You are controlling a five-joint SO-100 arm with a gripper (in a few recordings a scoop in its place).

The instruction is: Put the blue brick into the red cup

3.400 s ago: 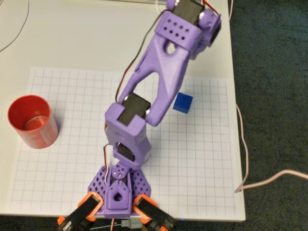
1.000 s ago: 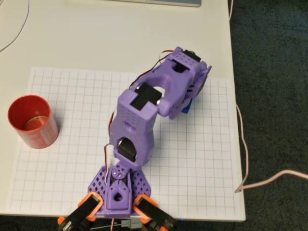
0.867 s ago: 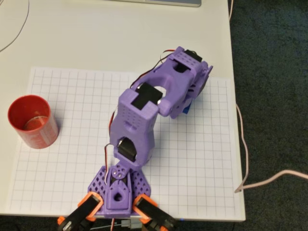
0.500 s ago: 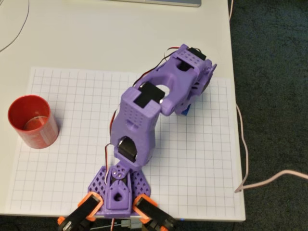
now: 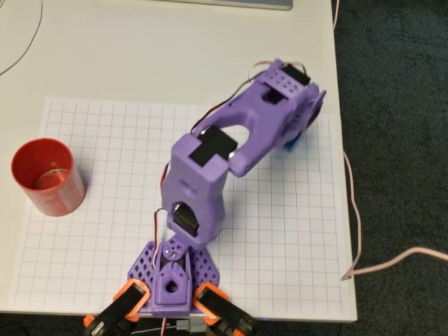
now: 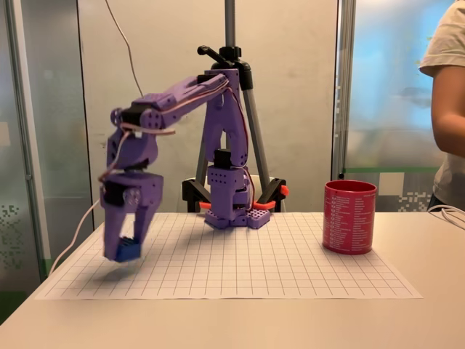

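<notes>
One blue brick lifted off the grid, cup way over on the other side

Biggest thing first: the white worktop (image 5: 140, 56) with a gridded paper sheet (image 6: 290, 262) laid across it. In the overhead view the sheet takes up most of the surface, and dark carpet (image 5: 399, 140) runs along the right edge.

Next, the purple arm (image 5: 210, 161). Its base is held down at the sheet's near edge by orange clamps (image 5: 119, 304), and it reaches up and to the right in the overhead view. In the fixed view it arches over and hangs down at the left, with a tripod (image 6: 231, 58) behind it and a person's arm (image 6: 447, 109) at the right edge.

The red cup (image 6: 349, 217) stands upright at the far side of the sheet, well apart from the arm's working end; from overhead it sits at the left edge (image 5: 47, 176).

The pincer (image 6: 129, 243) points straight down and is closed around the blue brick (image 6: 128, 250), which sits between the finger ends, lifted clear of the paper with a shadow underneath. From overhead just a sliver of blue (image 5: 292, 145) peeks out beside the wrist.
</notes>
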